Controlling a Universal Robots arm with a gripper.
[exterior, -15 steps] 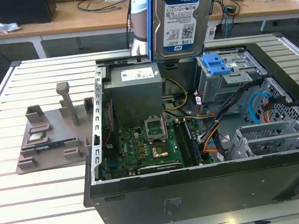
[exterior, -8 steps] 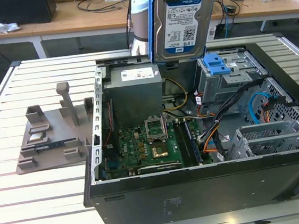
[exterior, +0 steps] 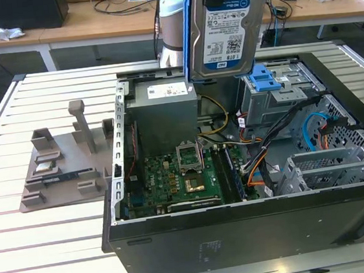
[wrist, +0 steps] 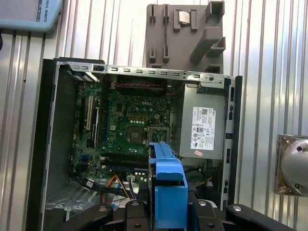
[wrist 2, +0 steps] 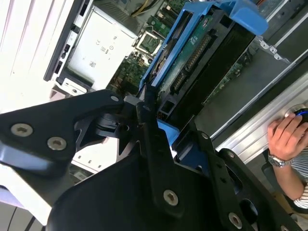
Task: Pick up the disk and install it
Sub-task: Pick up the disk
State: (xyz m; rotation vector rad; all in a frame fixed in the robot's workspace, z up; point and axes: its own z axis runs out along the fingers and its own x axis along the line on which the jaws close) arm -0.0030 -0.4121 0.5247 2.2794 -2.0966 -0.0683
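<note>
In my exterior view, a grey parts stand (exterior: 61, 165) sits far left on the slatted table (exterior: 51, 254). To its right lies the open computer case (exterior: 244, 231), with the power-supply box (exterior: 164, 112) inside. Further right, the disk (exterior: 229, 27) hangs upright above the drive cage (exterior: 275, 97), label facing me. In the first wrist view my gripper (wrist: 167, 212) is clamped on its blue rails

silver disk (exterior: 228, 27), green motherboard (exterior: 170, 177)

White slatted table (exterior: 51, 254) with an open computer case (exterior: 244, 234) and a grey parts stand (exterior: 64, 188) beside it
</note>
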